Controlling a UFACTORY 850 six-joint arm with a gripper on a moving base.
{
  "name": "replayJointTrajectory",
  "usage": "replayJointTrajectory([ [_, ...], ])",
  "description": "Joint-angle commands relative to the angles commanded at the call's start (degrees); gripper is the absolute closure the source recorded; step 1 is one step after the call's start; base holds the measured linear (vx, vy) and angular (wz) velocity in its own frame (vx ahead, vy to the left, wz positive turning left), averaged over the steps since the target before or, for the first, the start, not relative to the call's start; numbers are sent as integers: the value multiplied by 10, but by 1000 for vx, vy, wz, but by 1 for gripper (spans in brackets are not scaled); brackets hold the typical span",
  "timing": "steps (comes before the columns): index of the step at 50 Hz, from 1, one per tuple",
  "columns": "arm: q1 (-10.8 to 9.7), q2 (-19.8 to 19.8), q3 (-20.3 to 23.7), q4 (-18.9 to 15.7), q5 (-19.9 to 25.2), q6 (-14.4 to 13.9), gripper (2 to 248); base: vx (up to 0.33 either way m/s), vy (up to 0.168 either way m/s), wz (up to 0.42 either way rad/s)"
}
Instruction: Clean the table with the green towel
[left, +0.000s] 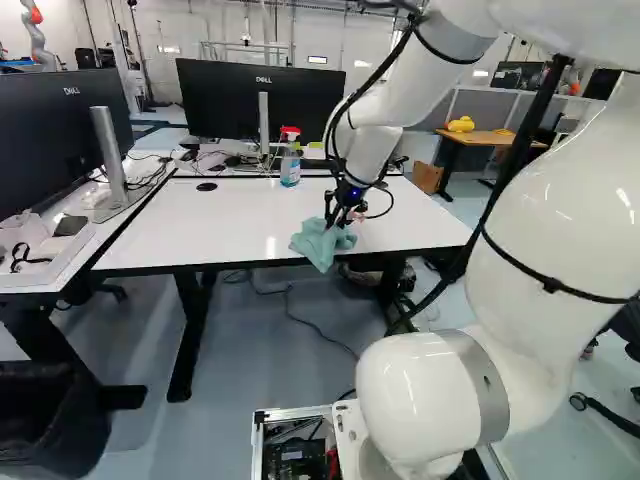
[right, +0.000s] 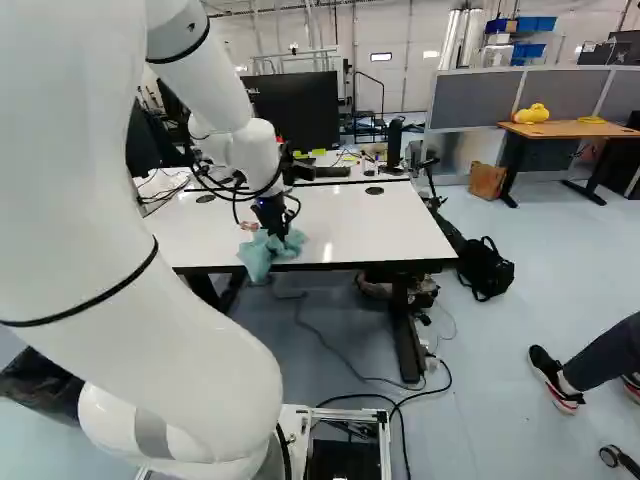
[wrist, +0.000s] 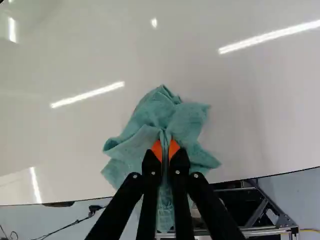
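Bunching between pads (wrist: 156, 149), green towel (wrist: 162, 117).

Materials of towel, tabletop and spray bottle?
Towel: soft woven cloth, probably cotton or microfibre; it folds and droops. Tabletop: smooth, glossy, likely laminate; sharp light reflections. Bottle: probably clear plastic; see-through body, red-and-white trigger head.

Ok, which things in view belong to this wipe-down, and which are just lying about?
For the job:
Green towel, pinched in the gripper
White table, under the towel

Lying about:
Spray bottle, near the table's far edge; perhaps useful, but the task doesn't name it
Black monitor, beyond the bottle
Black bag and brown box, on the floor
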Motion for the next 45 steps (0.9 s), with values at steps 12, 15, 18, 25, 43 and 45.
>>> replayJointTrajectory([
  [12, -20, -25, -26, 0, 0, 0, 215, 0, 0, 0],
  [15, -21, -33, -35, 0, 0, 0, 215, 0, 0, 0],
  [18, -21, -41, -44, 0, 0, 0, 215, 0, 0, 0],
  [25, -19, -61, -65, 0, 0, 0, 215, 0, 0, 0],
  [43, 4, -102, -112, 0, 0, 0, 215, 0, 0, 0],
  [45, 7, -106, -116, 0, 0, 0, 215, 0, 0, 0],
])
